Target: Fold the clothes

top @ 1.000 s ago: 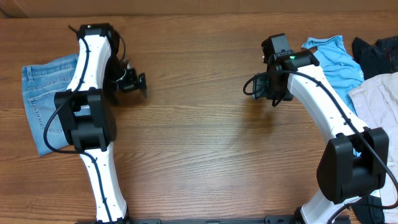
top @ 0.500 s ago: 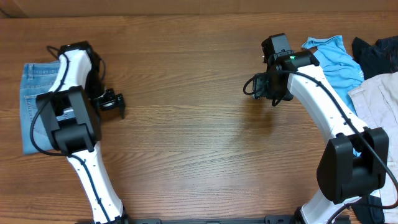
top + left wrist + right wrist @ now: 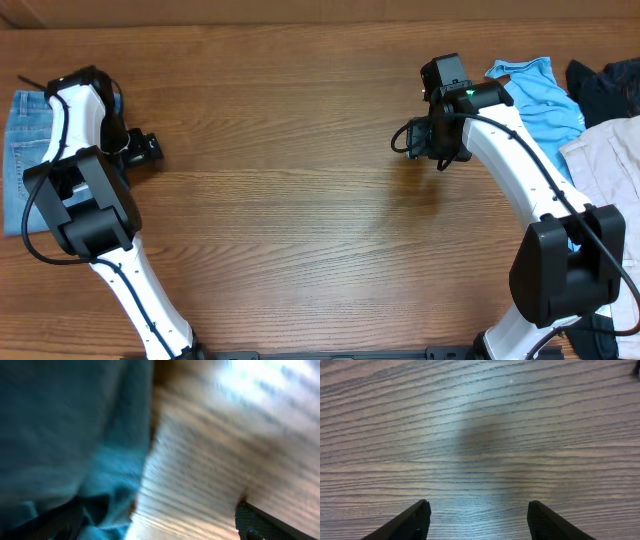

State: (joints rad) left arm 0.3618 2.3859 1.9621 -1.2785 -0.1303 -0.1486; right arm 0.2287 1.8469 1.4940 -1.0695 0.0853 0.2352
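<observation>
The folded light-blue jeans (image 3: 25,160) lie at the far left edge of the table in the overhead view. My left arm reaches over them, and my left gripper (image 3: 140,150) is just to their right. The left wrist view is blurred: denim (image 3: 65,435) fills its left half, with wood grain on the right. One dark finger (image 3: 260,522) shows at the bottom right, far from the dark shape under the denim, so the jaws look open. My right gripper (image 3: 412,140) hovers open and empty over bare wood (image 3: 479,510), right of centre.
A bright blue shirt (image 3: 535,95), a dark garment (image 3: 605,85) and a beige garment (image 3: 610,160) are piled at the table's right edge, beside my right arm. The jeans reach the left border of the overhead view.
My left arm has swung steadily left, and the folded jeans have slid left with it to the table's edge. The right arm has not moved.
</observation>
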